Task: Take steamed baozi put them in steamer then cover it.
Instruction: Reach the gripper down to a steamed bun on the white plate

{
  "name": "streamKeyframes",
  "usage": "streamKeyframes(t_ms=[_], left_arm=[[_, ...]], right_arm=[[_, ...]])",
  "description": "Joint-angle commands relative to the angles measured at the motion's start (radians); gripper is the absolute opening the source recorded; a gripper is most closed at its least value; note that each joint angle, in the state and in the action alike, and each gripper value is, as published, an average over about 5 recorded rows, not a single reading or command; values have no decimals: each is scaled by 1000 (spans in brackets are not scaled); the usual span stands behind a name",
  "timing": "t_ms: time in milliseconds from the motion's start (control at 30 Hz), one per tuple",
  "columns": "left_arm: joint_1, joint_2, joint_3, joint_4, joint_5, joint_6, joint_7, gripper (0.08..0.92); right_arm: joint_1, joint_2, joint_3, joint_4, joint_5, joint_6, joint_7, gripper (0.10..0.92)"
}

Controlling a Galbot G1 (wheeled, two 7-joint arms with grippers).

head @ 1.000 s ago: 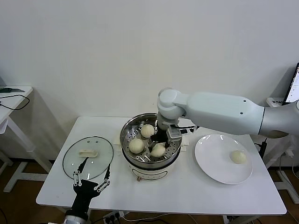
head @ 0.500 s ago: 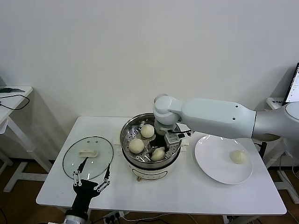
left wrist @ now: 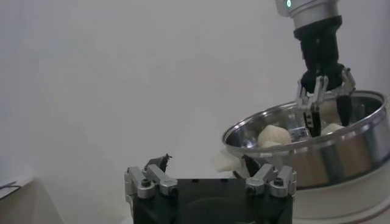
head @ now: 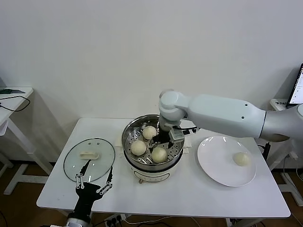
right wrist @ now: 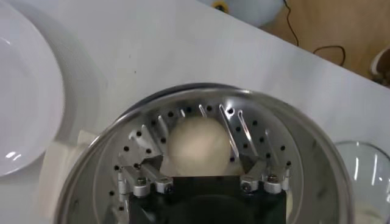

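The steel steamer [head: 137, 166] stands mid-table with three baozi on its tray: back [head: 149, 132], left [head: 138, 148] and front right [head: 159, 154]. My right gripper [head: 164, 144] hangs open inside the pot just above the front-right baozi [right wrist: 198, 143], its fingers [right wrist: 149, 164] apart on either side of the bun without touching it. A fourth baozi [head: 242, 159] lies on the white plate [head: 215, 163]. The glass cover [head: 99, 163] lies flat on the table left of the steamer. My left gripper [head: 94, 182] is open and empty at the front edge, near the cover.
The left wrist view shows the steamer wall [left wrist: 341, 158] with the right gripper [left wrist: 320, 106] reaching in. The plate [right wrist: 24, 122] lies right of the steamer. A side table [head: 12, 101] stands far left.
The right arm swayed slightly left and came back over the steamer. The front-right baozi now lies free on the tray between the open fingers. The left arm has not moved.
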Motion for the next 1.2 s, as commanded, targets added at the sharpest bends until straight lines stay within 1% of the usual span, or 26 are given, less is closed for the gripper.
streamKeyframes(t_ms=[33,133,233,300,333,467,667,867,1200], left_arm=[[-2,2,0,3,0,1,0,823],[-5,3,2,5,0,1,0,823],[-7,4,6,6,1,2,0,823],[-7,5,9,6,1,2,0,823],[-7,6,10,7,2,2,0,823],[-7,8,14,6,3,3,1,823],[-6,8,13,1,3,6,1,823],[-2,5,14,7,5,6,1,823],[3,1,6,10,5,4,1,823]], right_arm=[[27,-130,149,-48,124,-92,-50,823],[62,-231,131,-73,286,-309,-71,823],[74,-341,92,-139,471,-584,-78,823],[60,-394,81,-206,538,-707,-88,823],[48,-414,78,-242,552,-734,-95,823],[-18,-464,63,-372,556,-766,-105,823],[-194,-502,140,-512,453,-750,-119,823],[-367,-487,234,-576,345,-719,-117,823],[-463,-405,273,-650,333,-717,-79,823]])
